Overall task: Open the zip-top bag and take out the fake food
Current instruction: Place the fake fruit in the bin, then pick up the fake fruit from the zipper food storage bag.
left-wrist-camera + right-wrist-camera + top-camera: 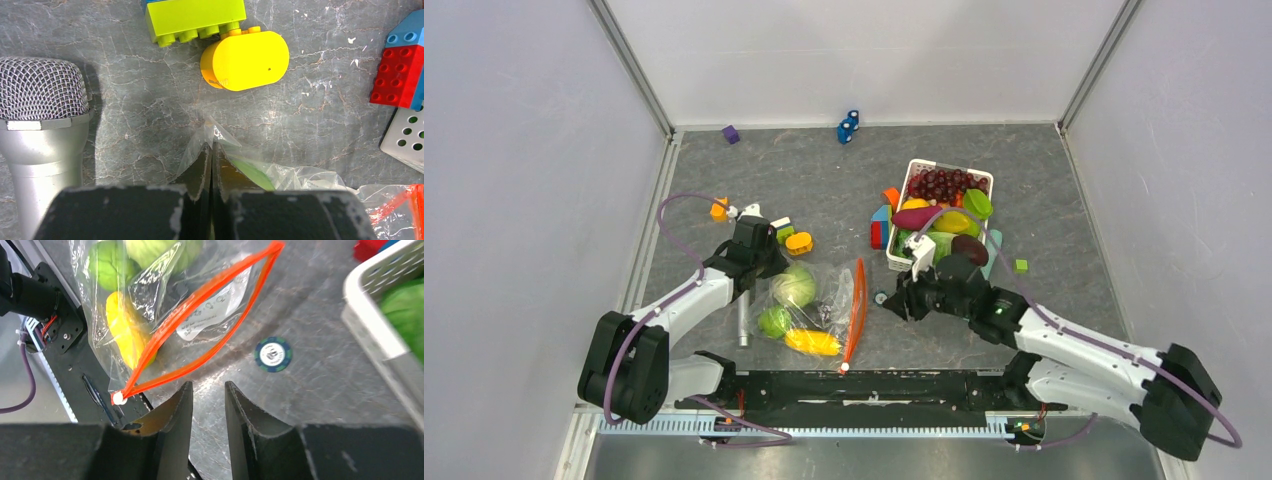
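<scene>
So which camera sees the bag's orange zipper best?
The right wrist view: the orange zipper gapes open, close up, white slider at its end. The top view shows a thin line; the left wrist view catches just a scrap.

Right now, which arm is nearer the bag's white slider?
Right. The right fingers are some way from the slider, not touching; the left fingers pinch the bag at its far corner, farther off.

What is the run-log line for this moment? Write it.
left gripper: shut on zip-top bag corner | right gripper: open, empty, near zipper | zipper: parted | fake food: in bag
</scene>
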Controlling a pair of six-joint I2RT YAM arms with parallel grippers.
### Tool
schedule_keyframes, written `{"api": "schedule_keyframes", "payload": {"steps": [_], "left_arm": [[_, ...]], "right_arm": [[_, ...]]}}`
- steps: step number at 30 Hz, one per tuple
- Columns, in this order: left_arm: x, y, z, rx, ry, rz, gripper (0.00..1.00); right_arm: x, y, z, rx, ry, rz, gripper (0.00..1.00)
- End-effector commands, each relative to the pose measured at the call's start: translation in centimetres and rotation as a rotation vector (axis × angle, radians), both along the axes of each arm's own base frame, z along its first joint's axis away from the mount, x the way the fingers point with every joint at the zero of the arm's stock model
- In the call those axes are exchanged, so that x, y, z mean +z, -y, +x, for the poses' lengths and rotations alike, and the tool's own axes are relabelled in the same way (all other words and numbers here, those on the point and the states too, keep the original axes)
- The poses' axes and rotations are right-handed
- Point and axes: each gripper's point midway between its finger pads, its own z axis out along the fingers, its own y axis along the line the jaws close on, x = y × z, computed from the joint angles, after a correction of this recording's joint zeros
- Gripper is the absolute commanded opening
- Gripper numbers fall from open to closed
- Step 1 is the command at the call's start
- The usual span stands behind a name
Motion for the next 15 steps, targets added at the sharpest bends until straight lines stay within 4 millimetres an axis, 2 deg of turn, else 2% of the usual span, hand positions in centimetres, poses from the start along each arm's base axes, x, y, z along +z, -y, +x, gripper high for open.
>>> {"api": "schedule_keyframes", "payload": {"steps": [1,3,4,5,7,12,15], "left_arm": [[-0.6,0.0,-0.7,-0.008,-0.027,0.000,0.02],[-0.5,0.0,-0.7,-0.010,-0.028,0.000,0.03],[-0.5,0.1,-0.7,-0.015,-0.028,0.002,0.07],[-0.4,0.1,-0.7,-0.019,-0.027,0.002,0.14],[-0.1,0.0,-0.7,-0.014,-0.032,0.008,0.33],[2.2,-0.8,-0.6,0.011,0.001,0.027,0.84],[3.5,-1.3,-1.0,0.026,0.015,0.035,0.93]], "right_arm": [[0.1,-3.1,-0.4,-0.009,0.008,0.112,0.34],[-0.5,-4.2,-0.8,0.001,-0.004,0.128,0.33],[-0.9,-4.6,-0.8,-0.002,-0.012,0.134,0.32],[-1.4,-4.9,-0.8,-0.005,-0.020,0.135,0.31],[-1.8,-5.6,-0.9,0.000,-0.030,0.156,0.30],[-2.7,-7.0,-0.8,0.014,-0.037,0.167,0.29],[-3.2,-7.3,-0.7,0.013,-0.039,0.167,0.29]]}}
